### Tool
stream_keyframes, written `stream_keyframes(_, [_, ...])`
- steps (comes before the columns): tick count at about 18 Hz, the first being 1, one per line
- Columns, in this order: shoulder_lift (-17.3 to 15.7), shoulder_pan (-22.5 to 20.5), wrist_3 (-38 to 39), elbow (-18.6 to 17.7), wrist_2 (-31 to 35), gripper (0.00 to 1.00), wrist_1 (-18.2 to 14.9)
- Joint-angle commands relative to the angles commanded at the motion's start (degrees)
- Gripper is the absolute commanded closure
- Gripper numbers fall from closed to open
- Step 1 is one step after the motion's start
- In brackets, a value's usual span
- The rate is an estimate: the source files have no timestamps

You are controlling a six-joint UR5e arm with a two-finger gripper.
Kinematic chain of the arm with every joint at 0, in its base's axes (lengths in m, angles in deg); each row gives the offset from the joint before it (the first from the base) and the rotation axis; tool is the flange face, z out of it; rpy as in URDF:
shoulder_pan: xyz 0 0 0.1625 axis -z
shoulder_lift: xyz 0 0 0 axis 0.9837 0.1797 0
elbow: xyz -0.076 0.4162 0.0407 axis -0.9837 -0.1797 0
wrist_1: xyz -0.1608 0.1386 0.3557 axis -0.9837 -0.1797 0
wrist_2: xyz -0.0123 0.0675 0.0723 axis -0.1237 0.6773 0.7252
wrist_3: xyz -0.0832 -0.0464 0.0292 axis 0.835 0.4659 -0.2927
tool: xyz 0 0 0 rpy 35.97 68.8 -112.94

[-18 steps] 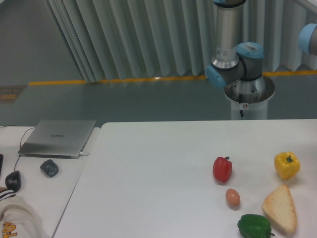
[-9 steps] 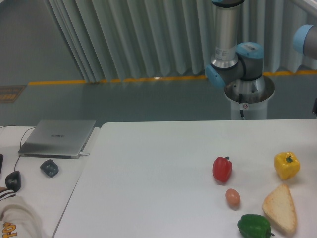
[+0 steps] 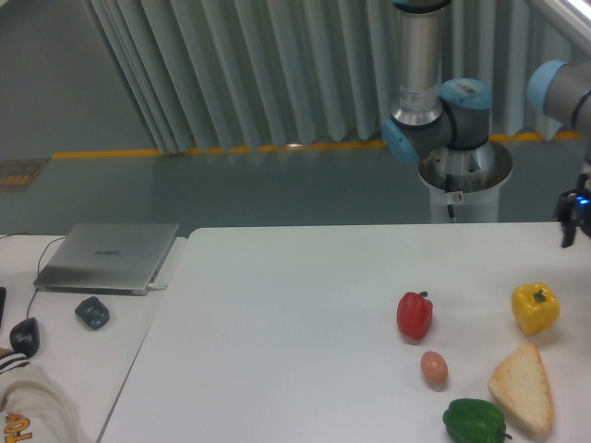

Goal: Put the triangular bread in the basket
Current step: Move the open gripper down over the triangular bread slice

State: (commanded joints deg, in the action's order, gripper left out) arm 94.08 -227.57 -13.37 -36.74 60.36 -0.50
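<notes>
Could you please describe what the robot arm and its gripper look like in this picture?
The arm is a silver-grey metal tube with light blue caps on grey joint housings, mounted on a shiny metal pedestal bearing a small red mark, with a thin dark cable below it. The gripper, at the right edge, is small and black with a blue light; its fingers are too cropped to describe.

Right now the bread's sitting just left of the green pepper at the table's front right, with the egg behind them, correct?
Not quite. The triangular bread lies just right of the green pepper, not left of it. The fixed camera view shows this. The rest holds: both are at the table's front right, and the egg sits behind them.
</notes>
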Motion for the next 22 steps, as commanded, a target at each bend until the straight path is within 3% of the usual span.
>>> stream_keyframes(5, [2.02, 1.23, 7.75, 4.04, -0.44, 0.00, 0.61])
stream_keyframes(9, [4.65, 4.57, 23.82, 5.54, -0.44, 0.00, 8.25])
stream_keyframes(13, [7.73, 6.59, 30.95, 6.50, 0.35, 0.00, 10.28])
stream_keyframes(15, [8.61, 7.39, 31.67, 6.51, 0.61, 0.00, 11.68])
stream_keyframes(22, [12.74, 8.18, 31.50, 7.30, 1.93, 0.00, 11.60])
